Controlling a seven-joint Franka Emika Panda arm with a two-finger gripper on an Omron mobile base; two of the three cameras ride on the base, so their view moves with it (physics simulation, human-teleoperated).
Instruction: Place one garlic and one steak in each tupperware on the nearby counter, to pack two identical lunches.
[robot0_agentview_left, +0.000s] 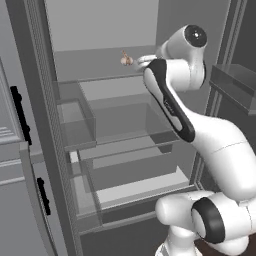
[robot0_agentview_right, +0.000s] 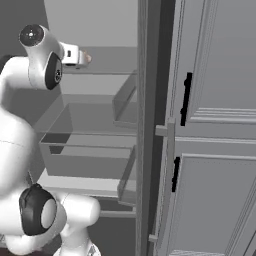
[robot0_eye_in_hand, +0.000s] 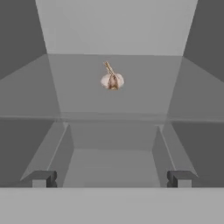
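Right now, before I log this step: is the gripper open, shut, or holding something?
Gripper: open, holding nothing; the garlic lies ahead of it on the fridge shelf, untouched.

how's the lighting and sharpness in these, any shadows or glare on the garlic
Hand view: flat, even light, no glare; the garlic is a bit soft, with no clear shadow on the shelf. Left base view: the garlic is small and blurry beside the arm; the drawers look see-through and grey. Right base view: dim, the garlic barely peeks past the end effector.
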